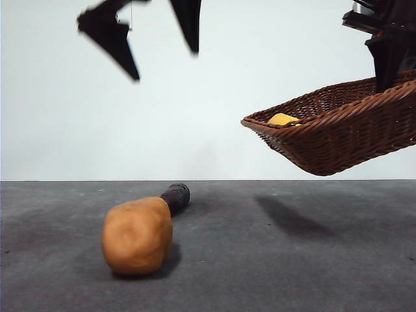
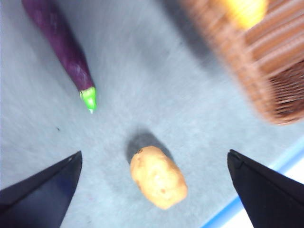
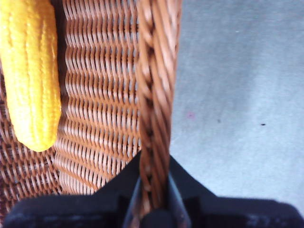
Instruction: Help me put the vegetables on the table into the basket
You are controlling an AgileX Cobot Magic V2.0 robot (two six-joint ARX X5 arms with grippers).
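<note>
The tan potato (image 1: 137, 235) lies on the dark grey table (image 1: 292, 273), with the dark purple eggplant (image 1: 176, 195) just behind it. My left gripper (image 1: 159, 42) is open and empty, high above them; its wrist view shows the potato (image 2: 158, 177) between the jaws and the eggplant (image 2: 61, 47) beyond. My right gripper (image 1: 390, 55) is shut on the braided rim (image 3: 154, 118) of the wicker basket (image 1: 338, 130) and holds it tilted in the air at the right. The yellow corn (image 1: 283, 119) lies inside the basket (image 3: 99, 95), also seen in the right wrist view (image 3: 29, 71).
A plain white wall stands behind the table. The basket casts a shadow (image 1: 289, 218) on the table below it. A blue strip (image 2: 247, 194) runs along the table's edge in the left wrist view.
</note>
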